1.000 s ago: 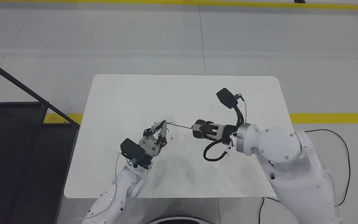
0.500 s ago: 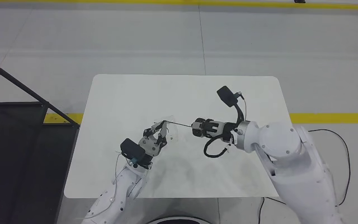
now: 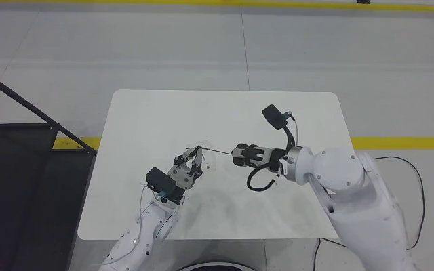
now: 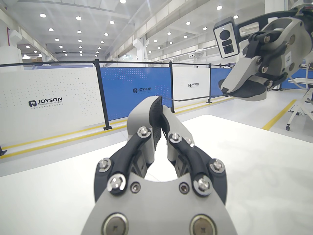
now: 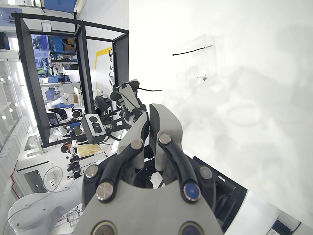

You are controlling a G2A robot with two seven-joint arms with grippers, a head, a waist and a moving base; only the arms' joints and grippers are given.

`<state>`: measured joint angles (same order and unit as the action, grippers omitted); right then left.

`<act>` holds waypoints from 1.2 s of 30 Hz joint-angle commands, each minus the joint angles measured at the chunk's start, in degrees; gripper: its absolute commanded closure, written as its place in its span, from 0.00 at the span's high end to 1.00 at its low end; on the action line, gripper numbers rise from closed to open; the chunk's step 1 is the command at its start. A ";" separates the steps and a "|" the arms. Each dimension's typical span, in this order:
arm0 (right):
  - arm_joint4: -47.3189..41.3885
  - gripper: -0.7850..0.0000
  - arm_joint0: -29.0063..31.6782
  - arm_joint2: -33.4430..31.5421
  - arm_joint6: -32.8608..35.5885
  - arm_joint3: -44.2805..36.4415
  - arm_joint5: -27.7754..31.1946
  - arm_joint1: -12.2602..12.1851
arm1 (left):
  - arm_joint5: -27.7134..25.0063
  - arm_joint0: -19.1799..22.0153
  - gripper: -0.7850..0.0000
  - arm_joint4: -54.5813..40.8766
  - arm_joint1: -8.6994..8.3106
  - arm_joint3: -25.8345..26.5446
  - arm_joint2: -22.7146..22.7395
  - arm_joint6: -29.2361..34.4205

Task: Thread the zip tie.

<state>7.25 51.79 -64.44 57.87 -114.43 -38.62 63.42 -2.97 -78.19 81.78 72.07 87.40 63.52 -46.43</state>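
Note:
A thin black zip tie [image 3: 215, 150] spans the gap between my two grippers above the middle of the white table [image 3: 156, 115]. My left gripper [image 3: 196, 152] is shut on one part of it, and a short tail [image 5: 151, 90] sticks out past its fingers. My right gripper [image 3: 235, 154] is shut on the other end. In the left wrist view the right gripper is to the upper right of the left gripper [image 4: 160, 102], with the strap running between them. In the right wrist view the strap [image 5: 133, 103] leads from the right gripper [image 5: 148, 117] to the left one.
A clear plastic box [image 5: 210, 59] stands on the table just beyond the grippers, with a second black zip tie [image 5: 189, 51] lying across it. A black frame [image 3: 27, 108] stands off the table's left side.
The right arm has stayed still, keeping hold of the zip tie. The left arm has stayed still.

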 commanded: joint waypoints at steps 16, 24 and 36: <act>-1.38 0.00 -1.41 1.15 -1.02 0.92 -0.88 -0.22 | 0.00 0.00 0.00 0.00 0.00 0.00 0.00 0.00; -2.21 0.00 -1.72 1.47 -1.66 1.00 -0.71 -0.34 | 0.00 0.00 0.00 0.00 0.00 0.00 0.00 0.00; -6.28 0.00 -1.68 1.19 -4.05 1.27 1.51 -0.23 | 0.00 0.00 0.00 0.00 0.00 0.00 0.00 0.00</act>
<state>1.19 50.10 -63.20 53.96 -113.17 -37.23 63.19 -2.97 -78.19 81.78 72.07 87.40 63.52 -46.43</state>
